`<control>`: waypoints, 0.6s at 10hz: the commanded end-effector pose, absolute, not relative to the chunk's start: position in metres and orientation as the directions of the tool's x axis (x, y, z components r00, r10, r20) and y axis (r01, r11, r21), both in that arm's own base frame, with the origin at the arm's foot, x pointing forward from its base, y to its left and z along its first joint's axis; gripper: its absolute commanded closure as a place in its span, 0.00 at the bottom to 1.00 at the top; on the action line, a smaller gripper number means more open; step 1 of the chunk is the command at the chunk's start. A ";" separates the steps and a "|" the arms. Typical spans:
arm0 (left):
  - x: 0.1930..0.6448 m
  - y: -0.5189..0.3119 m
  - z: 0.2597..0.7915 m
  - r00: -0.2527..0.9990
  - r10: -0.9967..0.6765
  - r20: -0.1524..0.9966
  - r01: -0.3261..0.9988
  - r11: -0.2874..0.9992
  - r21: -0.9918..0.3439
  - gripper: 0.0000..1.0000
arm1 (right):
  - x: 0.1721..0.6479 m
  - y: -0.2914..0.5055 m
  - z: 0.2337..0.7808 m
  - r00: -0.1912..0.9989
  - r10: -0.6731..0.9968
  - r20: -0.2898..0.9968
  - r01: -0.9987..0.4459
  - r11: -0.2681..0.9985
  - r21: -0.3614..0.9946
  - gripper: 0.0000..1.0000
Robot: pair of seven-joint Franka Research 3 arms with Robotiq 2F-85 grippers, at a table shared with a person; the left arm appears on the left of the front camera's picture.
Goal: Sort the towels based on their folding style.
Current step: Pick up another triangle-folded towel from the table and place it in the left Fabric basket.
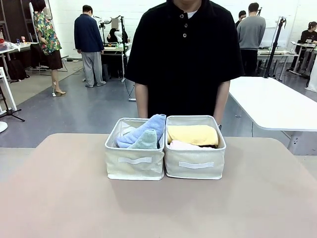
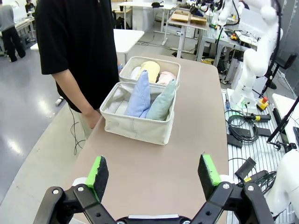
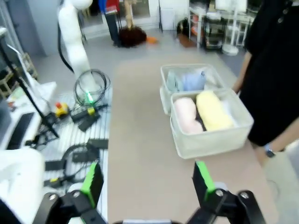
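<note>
Two beige fabric bins stand side by side at the table's far middle. The left bin (image 1: 134,166) holds the cone-folded light-blue towel (image 1: 148,126) and sage-green towel (image 1: 146,141); from the left wrist they are the blue towel (image 2: 140,95) and green towel (image 2: 162,102). The right bin (image 1: 195,168) holds rolled towels: a yellow towel (image 1: 192,135) above a pink towel (image 1: 183,146), with a dark one barely visible. My left gripper (image 2: 154,175) is open above bare table. My right gripper (image 3: 148,182) is open, well short of the yellow towel (image 3: 212,110) and pink towel (image 3: 186,114).
A person in a black shirt (image 1: 185,54) stands right behind the bins with both arms down. The tan table (image 1: 158,208) spreads in front of the bins. A white table (image 1: 277,101) stands at the back right. Cables and robot bases flank the table's sides.
</note>
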State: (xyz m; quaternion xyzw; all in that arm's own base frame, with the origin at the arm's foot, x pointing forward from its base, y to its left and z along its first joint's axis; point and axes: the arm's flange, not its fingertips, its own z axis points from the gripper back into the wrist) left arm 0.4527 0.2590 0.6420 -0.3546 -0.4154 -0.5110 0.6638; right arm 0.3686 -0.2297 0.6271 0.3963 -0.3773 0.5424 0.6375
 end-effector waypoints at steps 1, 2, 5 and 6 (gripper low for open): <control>0.452 0.258 0.644 0.129 -0.382 0.915 0.974 0.224 -0.043 0.00 | 0.413 -0.269 0.619 0.146 0.288 0.947 -0.989 0.058 0.135 0.00; 0.452 0.258 0.644 0.129 -0.382 0.915 0.974 0.224 -0.043 0.00 | 0.415 -0.275 0.616 0.163 0.242 0.956 -0.982 0.135 0.133 0.00; 0.452 0.258 0.644 0.129 -0.382 0.915 0.974 0.224 -0.043 0.00 | 0.393 -0.269 0.596 0.153 0.264 0.952 -0.985 0.116 0.126 0.00; 0.452 0.258 0.644 0.129 -0.382 0.915 0.974 0.224 -0.043 0.00 | 0.393 -0.269 0.596 0.153 0.264 0.952 -0.985 0.116 0.126 0.00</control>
